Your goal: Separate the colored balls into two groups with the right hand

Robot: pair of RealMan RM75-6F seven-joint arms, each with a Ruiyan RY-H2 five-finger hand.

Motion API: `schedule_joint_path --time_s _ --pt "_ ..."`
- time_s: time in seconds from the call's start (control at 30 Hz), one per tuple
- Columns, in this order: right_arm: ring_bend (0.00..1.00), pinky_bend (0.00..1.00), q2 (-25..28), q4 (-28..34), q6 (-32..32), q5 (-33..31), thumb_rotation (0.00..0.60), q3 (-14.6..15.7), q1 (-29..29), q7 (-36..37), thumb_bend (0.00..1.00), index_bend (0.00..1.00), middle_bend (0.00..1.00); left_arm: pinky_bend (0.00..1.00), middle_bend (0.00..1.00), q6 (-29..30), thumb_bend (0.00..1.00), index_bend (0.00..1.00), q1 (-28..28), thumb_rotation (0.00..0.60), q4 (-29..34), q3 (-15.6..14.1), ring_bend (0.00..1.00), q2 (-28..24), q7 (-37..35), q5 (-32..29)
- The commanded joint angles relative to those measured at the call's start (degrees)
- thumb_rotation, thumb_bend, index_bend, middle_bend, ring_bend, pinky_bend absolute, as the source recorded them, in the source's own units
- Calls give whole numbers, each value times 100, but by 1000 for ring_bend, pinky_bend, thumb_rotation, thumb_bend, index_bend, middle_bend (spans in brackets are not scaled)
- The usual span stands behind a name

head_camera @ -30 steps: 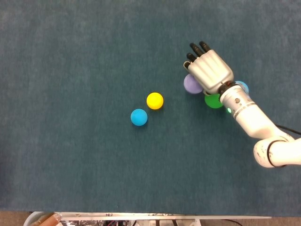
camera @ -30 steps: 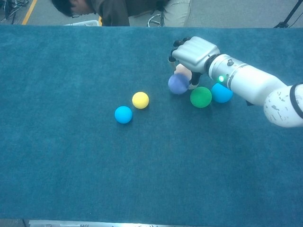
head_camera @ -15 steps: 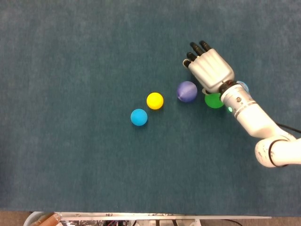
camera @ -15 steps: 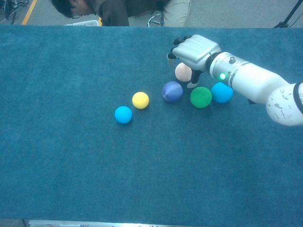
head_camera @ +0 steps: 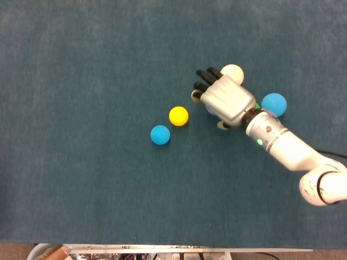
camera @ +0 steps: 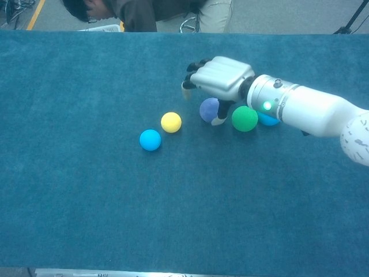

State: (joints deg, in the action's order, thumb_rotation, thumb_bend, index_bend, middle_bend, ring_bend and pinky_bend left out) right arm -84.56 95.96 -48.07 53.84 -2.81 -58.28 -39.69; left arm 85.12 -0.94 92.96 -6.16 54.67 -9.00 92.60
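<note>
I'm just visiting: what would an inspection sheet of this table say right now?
Surface: teal carpet-like table cover.
Job's things: yellow ball and blue ball on the left; purple ball, green ball, light blue ball, cream ball near the hand.
Clutter: nothing seen.
Hands: right hand over the purple ball, holding nothing; left not in view.
Cables: dark cable by the arm.
Surroundings: person behind the table.

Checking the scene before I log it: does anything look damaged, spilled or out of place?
Nothing stands out. The balls lie loose on the blue cloth; the right hand sits over the purple ball, between the yellow ball and the green ball.
</note>
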Motion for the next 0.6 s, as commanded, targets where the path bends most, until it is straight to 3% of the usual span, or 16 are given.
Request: schedule_joint_path --time_s 0.03,0.6 --pt "75 123 -44 58 87 53 600 49 -61 -9 79 324 266 195 212 22 443 317 -15 600 -7 -6 209 -2 -2 4" --pt "75 123 -417 -64 98 -667 600 266 -522 -813 79 324 303 195 212 165 443 317 -144 600 -61 -42 209 2 -76 6"
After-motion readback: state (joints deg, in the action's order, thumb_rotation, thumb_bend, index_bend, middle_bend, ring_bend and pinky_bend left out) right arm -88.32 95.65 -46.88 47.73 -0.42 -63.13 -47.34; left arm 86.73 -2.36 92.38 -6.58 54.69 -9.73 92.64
